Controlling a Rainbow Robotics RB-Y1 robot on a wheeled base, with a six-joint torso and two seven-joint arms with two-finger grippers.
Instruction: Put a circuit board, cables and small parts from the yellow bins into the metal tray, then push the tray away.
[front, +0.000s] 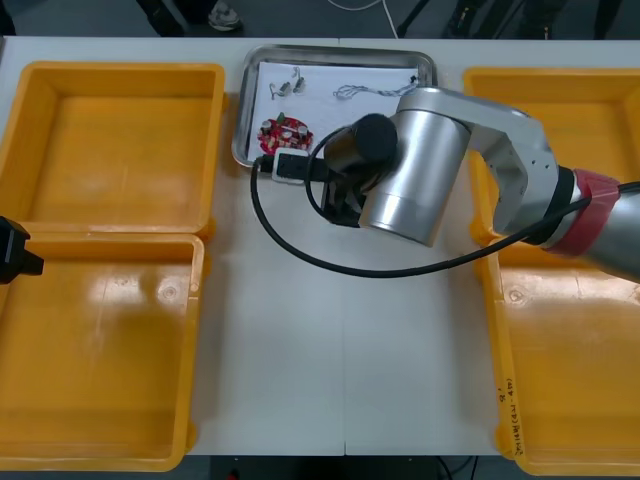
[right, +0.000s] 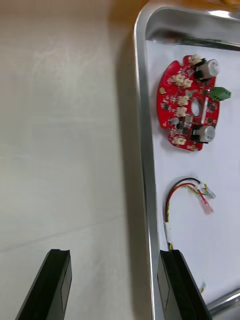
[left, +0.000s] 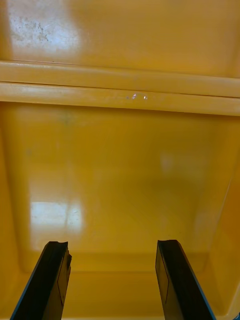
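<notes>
The metal tray (front: 248, 110) lies at the table's far middle, white inside. In it are a round red circuit board (front: 285, 132), small metal parts (front: 284, 88) and a twisted blue and white cable (front: 375, 90). My right arm reaches over the tray's near edge. The right gripper (right: 115, 287) is open with nothing between its fingers: one finger (right: 177, 285) is at the tray rim (right: 145, 150), the other over the bare table. Ahead of it lie the board (right: 192, 102) and a red and yellow cable (right: 187, 197). My left gripper (left: 112, 280) hangs open over a left bin (left: 120, 175).
Two yellow bins (front: 120, 140) (front: 100, 360) stand at the left and two (front: 590, 100) (front: 580, 380) at the right, with bare floors where they show. A black cable loops from the right arm over the table's middle (front: 330, 265). The left gripper (front: 15, 255) sits at the left edge.
</notes>
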